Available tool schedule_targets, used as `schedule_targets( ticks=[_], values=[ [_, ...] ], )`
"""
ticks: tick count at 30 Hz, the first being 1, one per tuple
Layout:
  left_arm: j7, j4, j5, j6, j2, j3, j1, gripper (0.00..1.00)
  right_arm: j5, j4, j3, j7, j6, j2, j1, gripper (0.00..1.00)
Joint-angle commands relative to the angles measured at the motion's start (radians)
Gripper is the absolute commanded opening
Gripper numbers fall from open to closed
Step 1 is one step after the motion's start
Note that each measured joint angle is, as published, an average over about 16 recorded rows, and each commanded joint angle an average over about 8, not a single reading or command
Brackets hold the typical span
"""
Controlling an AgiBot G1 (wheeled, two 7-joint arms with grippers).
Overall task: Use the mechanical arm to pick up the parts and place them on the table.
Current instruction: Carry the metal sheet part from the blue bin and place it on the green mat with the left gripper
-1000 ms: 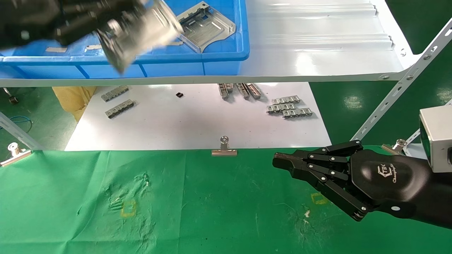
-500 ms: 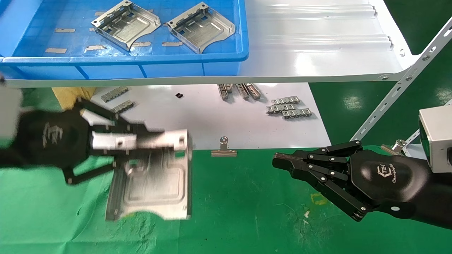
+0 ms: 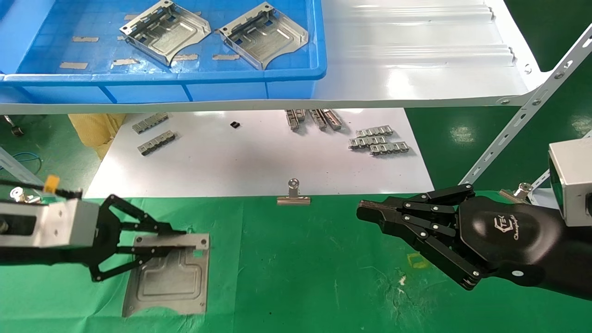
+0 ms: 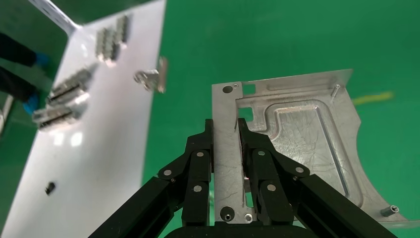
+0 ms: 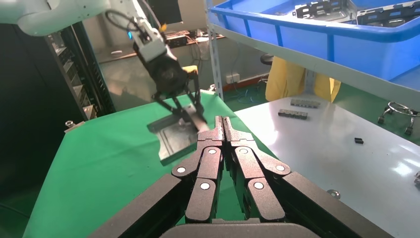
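Observation:
My left gripper [image 3: 182,239], with the yellow-tagged cable, is low over the front left of the green table [image 3: 300,277]. It is shut on the raised rim of a silver part [image 3: 169,282] that it holds above the cloth. In the left wrist view the fingers [image 4: 247,136] press both sides of the part's rim strip [image 4: 302,134]. Two more parts [image 3: 164,31] [image 3: 263,33] lie in the blue bin [image 3: 185,76] on the shelf. My right gripper [image 3: 363,210] is shut and empty, parked over the table's right side. The right wrist view shows its jaws closed [image 5: 222,119] and the held part [image 5: 173,136] farther off.
A glossy white shelf [image 3: 416,60] carries the bin, with a slanted strut [image 3: 522,111] at the right. A white board [image 3: 259,157] behind the cloth holds grey link strips [image 3: 379,141]. A binder clip [image 3: 293,193] pins the cloth edge. A yellow mark [image 3: 418,260] lies near the right gripper.
My left gripper came from above the bin down to the table's front left, carrying the part. The part is still held above the cloth. The right arm has not moved.

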Motion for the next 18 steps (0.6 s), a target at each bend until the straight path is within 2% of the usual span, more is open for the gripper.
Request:
schedule_targets(
  ticks=[1, 18],
  values=[
    [0.010, -0.010, 0.022, -0.017, -0.007, 0.011, 0.020, 0.00, 0.000, 0.000, 0.000, 0.000, 0.000, 0.000, 0.000, 0.00],
    [-0.019, -0.164, 0.175, -0.274, -0.024, 0.050, 0.151, 0.00, 0.000, 0.000, 0.000, 0.000, 0.000, 0.000, 0.000, 0.00]
  ],
)
